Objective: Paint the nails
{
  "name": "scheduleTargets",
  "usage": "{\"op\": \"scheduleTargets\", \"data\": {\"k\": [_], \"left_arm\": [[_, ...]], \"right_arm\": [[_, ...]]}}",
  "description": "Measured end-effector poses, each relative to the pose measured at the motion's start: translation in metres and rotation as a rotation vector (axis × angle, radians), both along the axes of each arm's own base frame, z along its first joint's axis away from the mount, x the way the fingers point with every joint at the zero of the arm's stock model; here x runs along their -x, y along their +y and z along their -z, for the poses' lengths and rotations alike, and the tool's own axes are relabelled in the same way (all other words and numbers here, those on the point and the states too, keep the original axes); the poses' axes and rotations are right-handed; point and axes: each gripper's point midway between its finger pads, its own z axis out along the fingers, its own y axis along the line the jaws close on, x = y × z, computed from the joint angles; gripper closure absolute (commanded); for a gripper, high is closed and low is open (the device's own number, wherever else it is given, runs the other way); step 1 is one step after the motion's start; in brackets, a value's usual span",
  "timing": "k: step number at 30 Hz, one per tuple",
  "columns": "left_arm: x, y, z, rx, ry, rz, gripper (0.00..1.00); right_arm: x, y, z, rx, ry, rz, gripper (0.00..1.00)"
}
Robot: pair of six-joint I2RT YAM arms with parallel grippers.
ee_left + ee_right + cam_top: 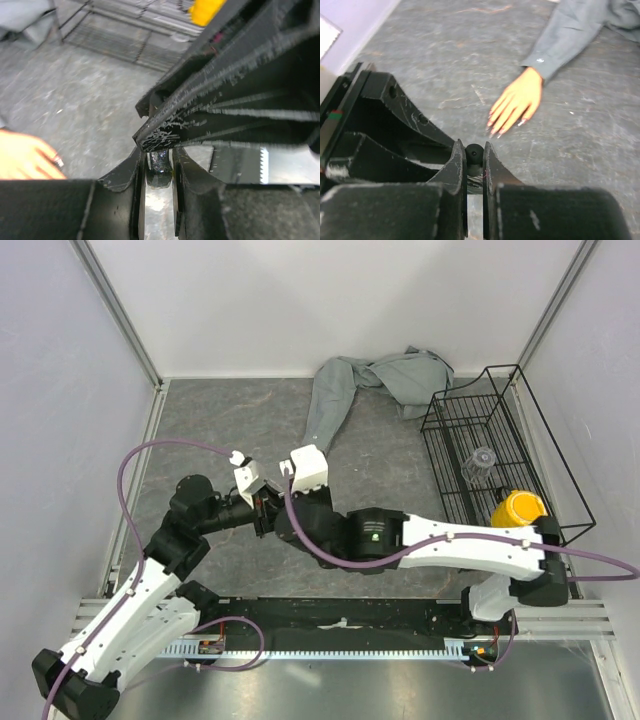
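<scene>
place: lab test cell | evidence: white panel walls [330, 300], aluminium frame posts [115, 310], grey tabletop [220, 420]

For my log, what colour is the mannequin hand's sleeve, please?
Grey; the fabric shirt sleeve shows best in the right wrist view.

My left gripper [159, 161] is clamped on a small dark bottle [159, 171]; the right gripper [154, 142] meets its top. A peach mannequin hand [22, 161] lies left, one nail [58, 161] showing.
</scene>
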Motion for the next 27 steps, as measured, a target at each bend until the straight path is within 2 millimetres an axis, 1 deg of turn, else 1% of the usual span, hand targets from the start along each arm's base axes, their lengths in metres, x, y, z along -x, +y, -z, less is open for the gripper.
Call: {"op": "scheduleTargets", "data": {"k": [1,3,4,6,7,9,10,11,12,13,14,16,17,18,19,20,21,23,25,27], "left_arm": [[-0.003,0.002,0.002,-0.009,0.002,-0.018,0.98],[-0.006,0.002,0.007,-0.022,0.011,-0.022,0.98],[-0.006,0.001,0.007,-0.021,0.007,-0.016,0.98],[-0.007,-0.001,0.003,-0.016,-0.003,-0.012,0.98],[-0.01,0.0,0.002,-0.015,-0.007,-0.026,0.98],[-0.015,0.003,0.002,-0.014,-0.011,-0.048,0.98],[-0.015,0.003,0.001,-0.013,-0.012,-0.049,0.98],[-0.015,0.003,0.001,-0.012,-0.012,-0.045,0.98],[-0.014,0.002,0.001,-0.01,-0.013,-0.035,0.98],[-0.013,0.0,0.001,-0.008,-0.013,-0.021,0.98],[-0.01,-0.002,0.001,-0.005,-0.013,0.004,0.98],[-0.004,-0.008,0.002,0.001,-0.001,0.071,0.98],[-0.002,-0.011,0.002,0.005,0.005,0.098,0.98],[0.002,-0.015,0.004,0.01,0.025,0.139,0.98],[0.006,-0.018,0.005,0.017,0.044,0.181,0.98],[0.01,-0.021,0.005,0.026,0.061,0.221,0.98],[0.014,-0.023,0.005,0.034,0.074,0.254,0.98],[0.022,-0.025,0.001,0.052,0.087,0.311,0.98],[0.029,-0.025,-0.006,0.073,0.075,0.358,0.98],[0.034,-0.025,-0.012,0.087,0.057,0.389,0.98]], "right_arm": [[-0.003,0.001,0.002,0.007,-0.012,0.035,0.89],[-0.005,-0.001,0.005,0.014,-0.019,0.061,0.73],[-0.006,-0.002,0.005,0.016,-0.016,0.061,0.6],[-0.007,-0.003,0.003,0.013,-0.011,0.048,0.49],[-0.006,-0.008,0.002,0.028,-0.011,0.038,0.45],[-0.003,-0.02,-0.002,0.045,-0.01,0.012,0.34],[-0.002,-0.027,-0.006,0.052,-0.008,-0.013,0.31],[0.0,-0.034,-0.011,0.051,-0.005,-0.038,0.25],[0.0,-0.04,-0.017,0.042,-0.003,-0.052,0.15],[0.0,-0.046,-0.024,0.024,0.004,-0.088,0.13],[0.0,-0.052,-0.03,0.001,0.013,-0.125,0.12],[-0.008,-0.068,-0.04,-0.045,0.022,-0.174,0.12],[-0.012,-0.073,-0.045,-0.069,0.027,-0.2,0.14],[-0.016,-0.078,-0.048,-0.089,0.031,-0.227,0.19],[-0.019,-0.081,-0.051,-0.104,0.035,-0.255,0.21],[-0.018,-0.079,-0.052,-0.113,0.042,-0.301,0.28],[-0.015,-0.074,-0.053,-0.123,0.05,-0.357,0.33],[-0.004,-0.057,-0.048,-0.124,0.075,-0.484,0.41],[0.009,-0.041,-0.038,-0.11,0.112,-0.592,0.42],[0.017,-0.03,-0.026,-0.091,0.15,-0.666,0.44]]}}
